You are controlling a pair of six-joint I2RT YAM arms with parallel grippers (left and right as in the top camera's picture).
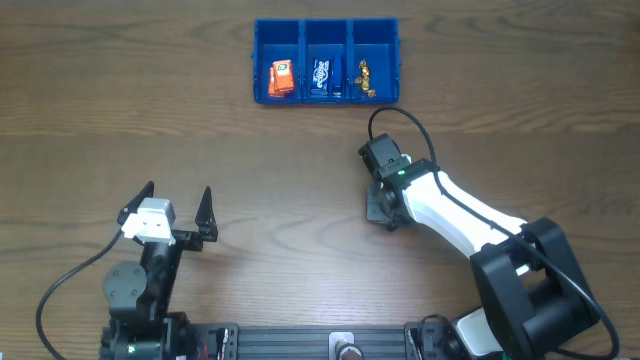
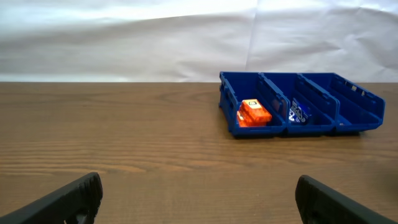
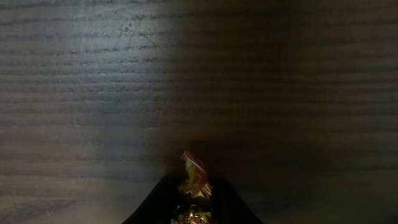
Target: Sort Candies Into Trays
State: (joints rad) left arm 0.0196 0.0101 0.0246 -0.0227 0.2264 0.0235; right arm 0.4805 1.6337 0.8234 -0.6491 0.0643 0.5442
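A blue tray (image 1: pixel 326 30) with three compartments stands at the back of the table, also seen in the left wrist view as the blue tray (image 2: pixel 323 118). Its left compartment holds an orange candy (image 1: pixel 281 78) (image 2: pixel 254 113), the middle a blue-wrapped candy (image 1: pixel 321 75) (image 2: pixel 298 112), the right a gold candy (image 1: pixel 365 78). My right gripper (image 1: pixel 384 205) points down at the wood, shut on a gold-wrapped candy (image 3: pixel 194 180) just above the table. My left gripper (image 1: pixel 180 210) is open near the front left, nothing between its fingers (image 2: pixel 68 199).
Bare wooden table (image 1: pixel 200 130) lies between both arms and the tray. A white backdrop (image 2: pixel 124 37) rises behind the table's far edge.
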